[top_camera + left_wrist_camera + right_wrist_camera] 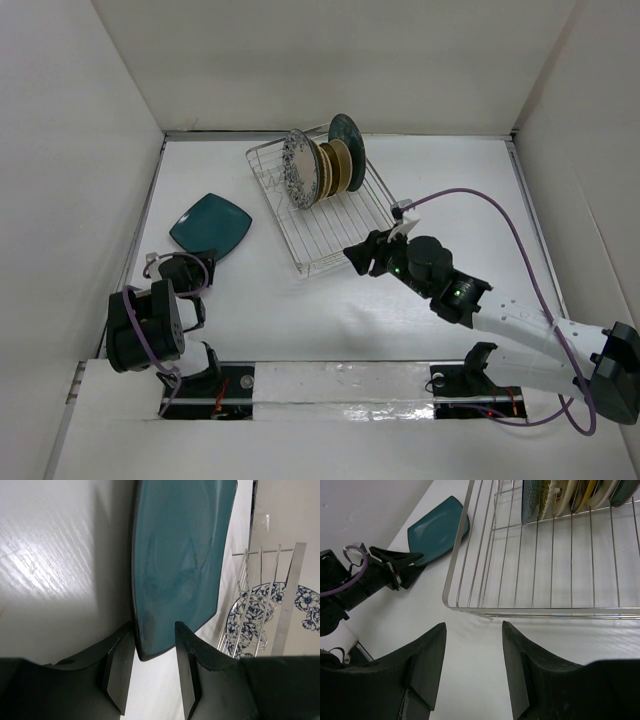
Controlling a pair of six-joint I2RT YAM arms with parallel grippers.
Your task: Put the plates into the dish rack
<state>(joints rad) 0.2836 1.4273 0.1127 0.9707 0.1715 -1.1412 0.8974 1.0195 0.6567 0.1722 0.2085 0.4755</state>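
Glossy teal rounded-square plate (180, 570), corner inside the parted left gripper (153, 642); right gripper (473, 635) apart beside wire rack (454, 582)

In the left wrist view the teal rounded-square plate (180, 565) runs off the top edge, far beyond the left gripper (154, 642). Its near corner lies between the jaws, but whether they press on it cannot be told. On the claw's rack side, the blue-and-white patterned plate (248, 615) shows partly through the wires of the dish rack (289, 600) and partly clear beyond its rim. It is cut by the picture's edge and hidden lower down by the claw's own body.

In the right wrist view the rack, just ahead of the right gripper (473, 630), runs off the top and side edges. The standing plates (555, 497) at its far end show only their lower rims. Their number cannot be told, even from above. The teal plate's nearest corner is hidden behind the left gripper.
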